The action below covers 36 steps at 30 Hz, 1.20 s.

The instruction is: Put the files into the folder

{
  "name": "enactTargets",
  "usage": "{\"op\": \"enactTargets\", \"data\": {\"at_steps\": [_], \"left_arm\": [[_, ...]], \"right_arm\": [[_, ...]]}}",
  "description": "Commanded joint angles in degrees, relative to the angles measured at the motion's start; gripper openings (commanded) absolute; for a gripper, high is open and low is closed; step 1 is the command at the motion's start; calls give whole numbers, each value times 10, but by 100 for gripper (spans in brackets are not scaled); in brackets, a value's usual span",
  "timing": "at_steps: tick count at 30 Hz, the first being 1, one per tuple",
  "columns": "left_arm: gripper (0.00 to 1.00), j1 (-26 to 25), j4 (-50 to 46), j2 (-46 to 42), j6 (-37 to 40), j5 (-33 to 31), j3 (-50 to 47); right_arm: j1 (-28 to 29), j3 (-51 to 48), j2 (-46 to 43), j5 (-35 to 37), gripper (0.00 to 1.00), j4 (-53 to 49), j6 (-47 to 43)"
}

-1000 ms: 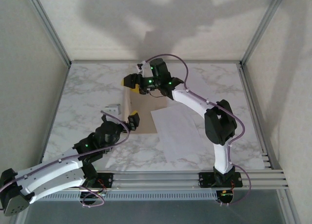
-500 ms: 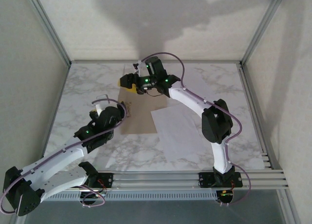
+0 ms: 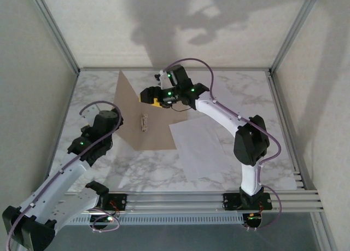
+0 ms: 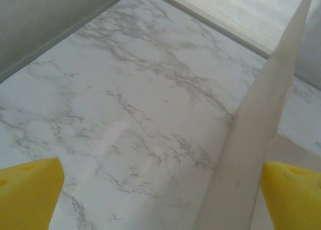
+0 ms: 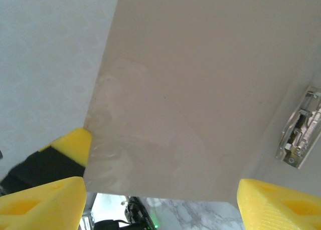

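Folder (image 3: 157, 135) cover upright, table (image 3: 246, 92) centre-left; right gripper (image 3: 150, 96) spread wide astride its top edge, unclamped. Left gripper (image 4: 160, 190) fully open, empty. Files (image 3: 199, 147) flat on the marble, centre-right.

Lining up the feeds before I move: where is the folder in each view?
Top external: folder left of centre, open, cover raised on its left.
Left wrist: folder cover edge-on, rising from bottom centre to the top right.
Right wrist: folder across centre and top.
Shared landmark: metal clip, at the right edge in the right wrist view.
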Motion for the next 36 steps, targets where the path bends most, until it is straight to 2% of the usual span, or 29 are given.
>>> {"op": "enactTargets", "data": {"at_steps": [1, 8, 14, 18, 23, 25, 36], "left_arm": [[99, 45, -88, 26, -7, 19, 48], [100, 117, -146, 38, 36, 24, 149], [100, 123, -163, 48, 74, 36, 223], [99, 123, -129, 43, 91, 128, 240], [100, 122, -53, 38, 111, 317, 223], [99, 123, -39, 35, 111, 336, 215], [99, 122, -33, 25, 120, 355, 202]], "right_arm": [[-3, -14, -24, 30, 81, -34, -23], [-22, -60, -58, 44, 81, -41, -35], [-39, -96, -87, 61, 83, -49, -34], [-39, -115, -85, 28, 84, -11, -21], [-31, -99, -51, -1, 82, 28, 8], [-24, -77, -33, -6, 81, 28, 10], [2, 21, 44, -36, 80, 28, 30]]}}
